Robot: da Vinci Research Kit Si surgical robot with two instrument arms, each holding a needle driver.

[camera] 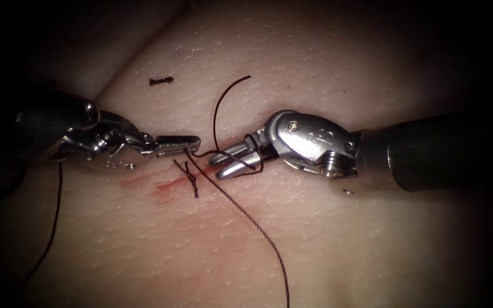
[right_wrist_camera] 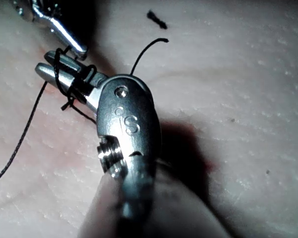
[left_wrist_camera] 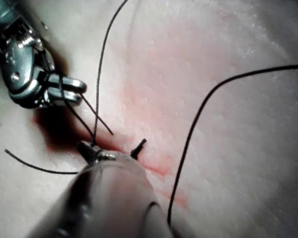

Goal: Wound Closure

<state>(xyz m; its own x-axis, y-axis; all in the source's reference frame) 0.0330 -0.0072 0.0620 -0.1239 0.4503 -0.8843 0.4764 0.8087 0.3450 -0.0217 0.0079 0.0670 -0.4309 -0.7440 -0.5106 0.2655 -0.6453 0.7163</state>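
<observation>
On the tissue (camera: 326, 239), the cut (camera: 169, 185) shows as a short reddish line with a dark stitch knot (camera: 193, 183) on it. My left tool (camera: 185, 144) comes in from the left with its jaws shut on the thread (camera: 198, 153) just above the knot; its tip (left_wrist_camera: 92, 148) holds the same strand. My right tool (camera: 222, 164) lies to the right of the cut, jaws slightly parted, with thread looped around them (right_wrist_camera: 72, 79). A free thread end (camera: 241, 81) curls up behind it. The right tool's wrapped jaws (left_wrist_camera: 69, 91) appear close to the left tool's tip.
A long strand (camera: 269, 245) runs from the cut towards the lower edge. Another strand (camera: 57, 205) hangs down at the left beside the left tool's shaft. A short cut piece of thread (camera: 161, 81) lies on the tissue farther back. Red fluid (left_wrist_camera: 59, 129) stains the cut.
</observation>
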